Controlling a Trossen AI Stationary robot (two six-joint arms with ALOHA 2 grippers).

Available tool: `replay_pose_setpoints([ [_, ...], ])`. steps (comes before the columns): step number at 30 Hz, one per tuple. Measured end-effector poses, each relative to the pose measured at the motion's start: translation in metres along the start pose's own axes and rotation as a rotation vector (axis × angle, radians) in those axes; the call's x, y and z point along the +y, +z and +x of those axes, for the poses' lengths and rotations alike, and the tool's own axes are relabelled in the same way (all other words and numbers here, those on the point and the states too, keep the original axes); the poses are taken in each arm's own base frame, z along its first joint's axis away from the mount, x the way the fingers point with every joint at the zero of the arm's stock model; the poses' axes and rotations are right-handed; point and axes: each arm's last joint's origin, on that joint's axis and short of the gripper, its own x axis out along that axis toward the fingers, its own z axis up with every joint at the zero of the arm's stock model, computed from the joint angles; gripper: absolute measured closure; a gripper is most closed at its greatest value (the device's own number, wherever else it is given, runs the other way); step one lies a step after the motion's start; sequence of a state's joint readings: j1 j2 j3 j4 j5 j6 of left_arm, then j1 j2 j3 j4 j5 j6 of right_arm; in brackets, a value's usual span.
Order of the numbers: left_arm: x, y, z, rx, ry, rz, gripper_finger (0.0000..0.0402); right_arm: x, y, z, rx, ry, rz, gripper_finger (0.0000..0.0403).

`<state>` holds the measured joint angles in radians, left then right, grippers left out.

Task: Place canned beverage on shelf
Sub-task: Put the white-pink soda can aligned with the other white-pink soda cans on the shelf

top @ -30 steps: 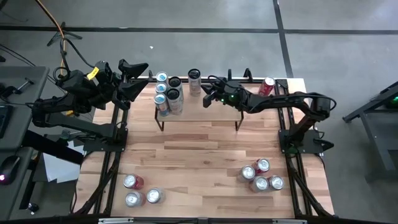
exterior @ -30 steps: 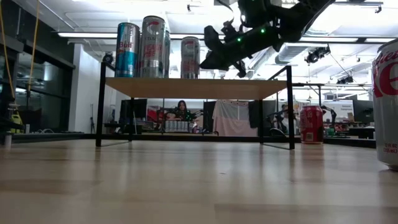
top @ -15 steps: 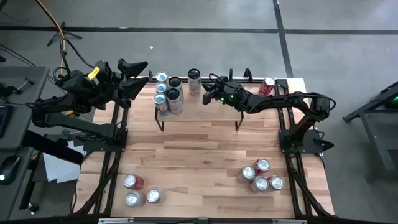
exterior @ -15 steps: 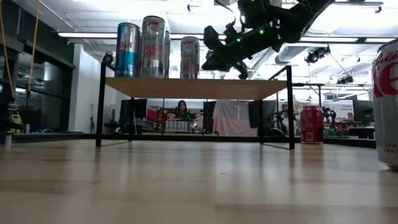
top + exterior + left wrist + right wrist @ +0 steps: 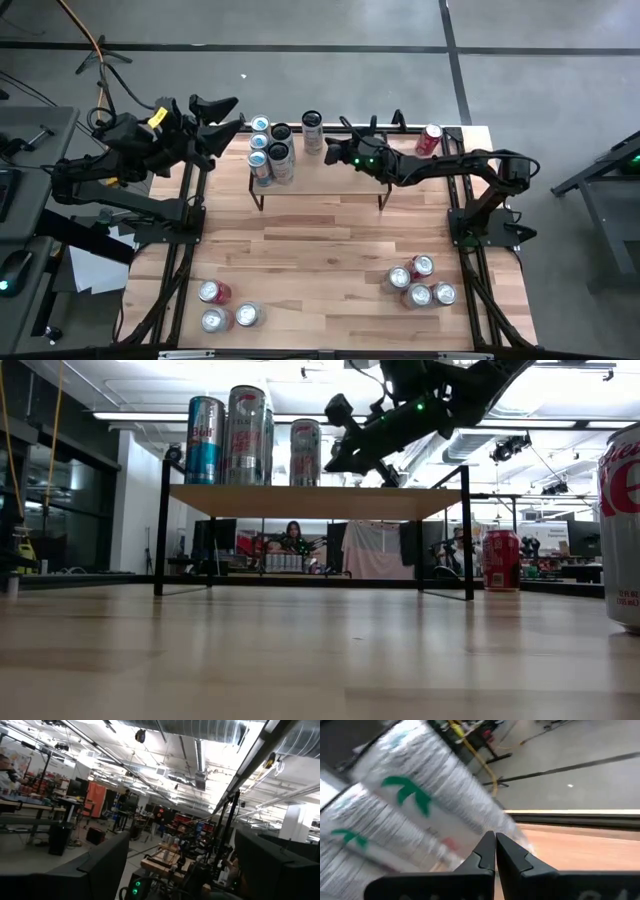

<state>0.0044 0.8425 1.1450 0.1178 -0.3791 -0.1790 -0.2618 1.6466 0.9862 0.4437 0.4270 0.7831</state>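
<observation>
Light wood forms the top of the shelf (image 5: 330, 175), which stands on thin black legs at the far side of the bench (image 5: 320, 270). Five cans (image 5: 270, 150) stand grouped on its left end; a sixth can (image 5: 313, 131) stands alone near the middle of the rear edge. The right pincer (image 5: 350, 155) hovers above the shelf just beside that lone can, fingers pressed together, holding nothing. The left pincer (image 5: 222, 116) waits off the left end of the shelf, fingers spread wide and empty. A red can (image 5: 430, 138) stands on the bench beyond the right end. Further cans (image 5: 420, 282) cluster near the front corners.
</observation>
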Motion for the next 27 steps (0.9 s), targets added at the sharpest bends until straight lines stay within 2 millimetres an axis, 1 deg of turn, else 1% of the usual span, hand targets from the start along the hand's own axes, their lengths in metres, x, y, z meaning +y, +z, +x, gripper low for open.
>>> replay_pose_setpoints([
  [4, 0.000, 0.000, 0.000, 0.001, 0.000, 0.033, 0.0096, 0.006, 0.012, 0.004, -0.030, -0.088, -0.024, 0.0403],
  [9, 0.000, 0.000, 0.000, 0.001, 0.000, 0.044, 0.0096, 0.020, 0.033, 0.008, -0.049, -0.087, -0.056, 0.0403],
  [13, 0.000, 0.000, 0.000, 0.000, -0.001, 0.052, 0.0096, 0.024, 0.037, 0.009, -0.042, -0.095, -0.052, 0.0403],
  [16, 0.000, 0.001, -0.001, -0.002, -0.001, 0.051, 0.0096, 0.022, 0.032, 0.014, -0.037, -0.100, -0.008, 0.0403],
  [20, 0.000, 0.001, -0.001, -0.002, -0.001, 0.051, 0.0096, 0.018, 0.017, 0.025, -0.016, -0.096, 0.056, 0.0403],
  [27, 0.000, 0.002, -0.002, -0.004, -0.002, 0.050, 0.0096, 0.018, 0.001, 0.037, -0.004, -0.064, 0.117, 0.0403],
])
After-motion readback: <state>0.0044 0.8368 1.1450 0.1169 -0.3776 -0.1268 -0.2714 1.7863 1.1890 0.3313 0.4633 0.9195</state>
